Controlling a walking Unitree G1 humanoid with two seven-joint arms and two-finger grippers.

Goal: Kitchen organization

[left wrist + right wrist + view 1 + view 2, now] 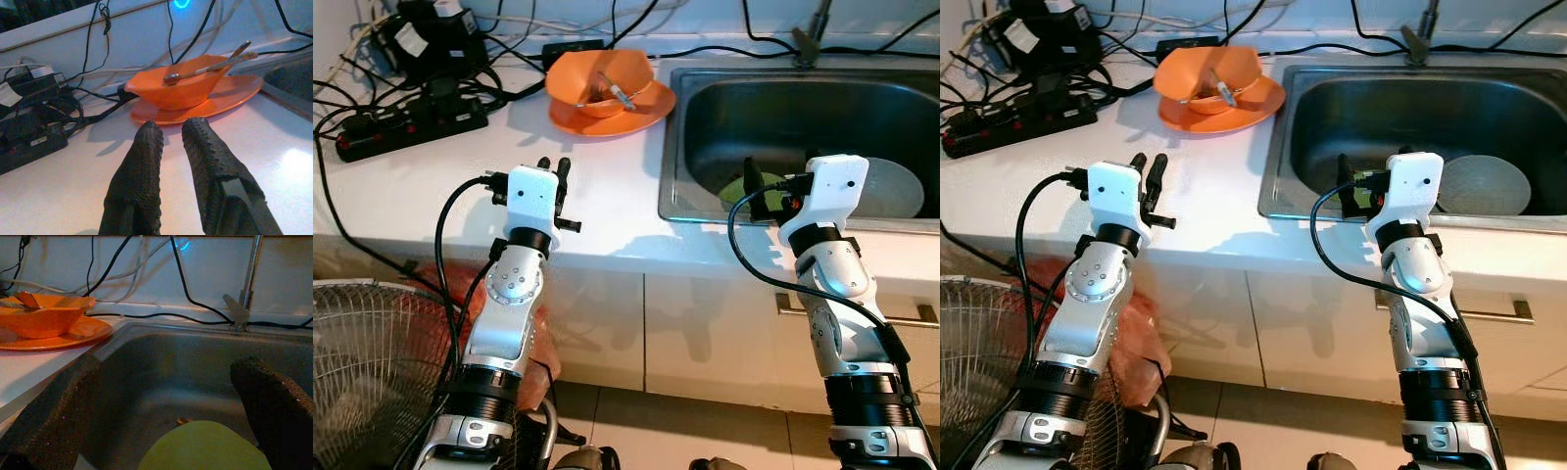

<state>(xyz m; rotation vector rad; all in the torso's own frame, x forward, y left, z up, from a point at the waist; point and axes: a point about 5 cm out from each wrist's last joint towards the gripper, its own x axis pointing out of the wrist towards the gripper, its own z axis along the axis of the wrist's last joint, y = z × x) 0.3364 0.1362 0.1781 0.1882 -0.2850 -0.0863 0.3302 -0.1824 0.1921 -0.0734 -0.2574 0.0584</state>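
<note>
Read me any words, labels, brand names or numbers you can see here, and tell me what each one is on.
No text can be read anywhere.
White labels on the black power adapters at the back of the white countertop: too small and blurred to read.
Pale sticker on the black power strip: blurred, unreadable.
Orange plastic bowl, orange plate, steel sink: no markings visible.
</note>
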